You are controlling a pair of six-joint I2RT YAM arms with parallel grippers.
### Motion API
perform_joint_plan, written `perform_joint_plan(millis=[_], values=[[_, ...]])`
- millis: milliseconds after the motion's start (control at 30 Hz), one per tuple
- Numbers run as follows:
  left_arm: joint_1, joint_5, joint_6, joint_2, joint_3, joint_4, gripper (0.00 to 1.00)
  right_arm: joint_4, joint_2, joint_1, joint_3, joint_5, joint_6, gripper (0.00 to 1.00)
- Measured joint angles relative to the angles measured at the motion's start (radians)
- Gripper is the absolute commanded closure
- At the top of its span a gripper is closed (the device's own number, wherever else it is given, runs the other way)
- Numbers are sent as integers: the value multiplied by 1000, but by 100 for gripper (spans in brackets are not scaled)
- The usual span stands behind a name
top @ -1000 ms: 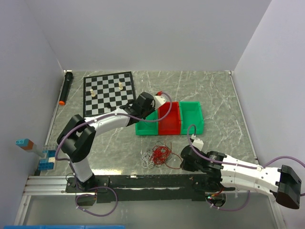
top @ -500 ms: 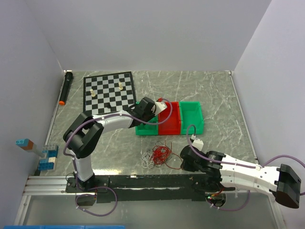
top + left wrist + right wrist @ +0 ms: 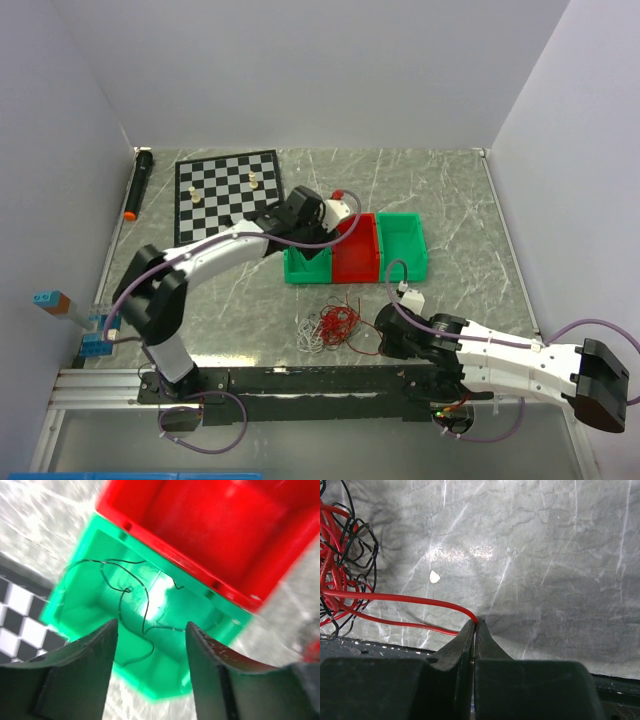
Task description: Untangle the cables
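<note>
Right claw (image 3: pixel 476 625) pinching a red wire (image 3: pixel 395 597) — left claw (image 3: pixel 150 625) spread wide.
The cables (image 3: pixel 335 325) sit tangled on the table (image 3: pixel 450 200) by the right claw; a dark wire (image 3: pixel 121 605) lies in the green bin (image 3: pixel 165 680) under the left claw.

The left gripper's (image 3: pixel 151 625) jaws have opened above the green bin (image 3: pixel 75 595), where a dark wire (image 3: pixel 121 605) lies.
</note>
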Motion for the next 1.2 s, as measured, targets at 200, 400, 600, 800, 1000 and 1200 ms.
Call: perform_joint_plan(millis=[200,400,600,800,1000,1200], values=[[0,109,1,-173,76,-143,35,-16,2,0,18,5,-3,100],[-12,317,80,-265,31,-275,39,-51,2,0,45,25,-6,100],[-29,474,179,-209,-138,-404,38,-74,-2,0,61,34,-6,100],[-71,569,225,-198,-189,-458,38,-89,-9,0,61,35,-3,100],[-125,623,221,-190,-241,-425,34,-89,2,0,61,38,-3,100],[-153,608,187,-124,-274,-349,38,-92,-2,0,61,43,-2,100]])
